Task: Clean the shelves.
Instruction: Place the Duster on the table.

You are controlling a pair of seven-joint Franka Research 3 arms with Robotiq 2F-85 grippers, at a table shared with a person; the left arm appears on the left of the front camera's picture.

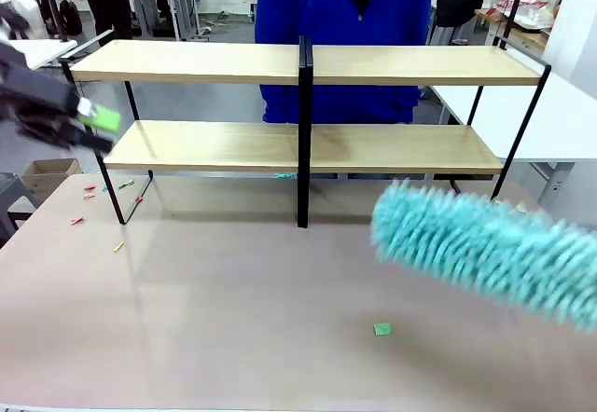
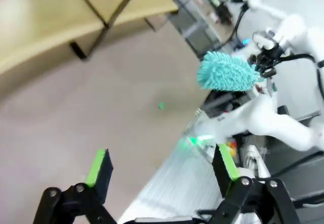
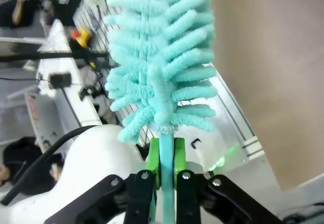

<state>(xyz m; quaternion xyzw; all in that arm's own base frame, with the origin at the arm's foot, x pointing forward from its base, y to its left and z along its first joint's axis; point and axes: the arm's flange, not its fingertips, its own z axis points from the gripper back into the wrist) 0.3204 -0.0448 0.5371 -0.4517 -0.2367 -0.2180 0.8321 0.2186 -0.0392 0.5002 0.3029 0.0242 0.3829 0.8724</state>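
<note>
Duster was up, shelves lay ahead and to its left

Right gripper (image 3: 163, 171) jaws were clamped on the teal duster (image 1: 485, 249) handle, farther from the shelves (image 1: 303, 146); left gripper (image 2: 164, 171) jaws stood apart, empty.

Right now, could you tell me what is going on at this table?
The right gripper is shut on the handle of a turquoise duster, holding its fluffy head above the table in front of the shelves, not touching either board. The left gripper is open and empty, out at the left end of the rack. A person in a blue top stands behind the shelves. A small green scrap and a few coloured bits lie on the table.
</note>
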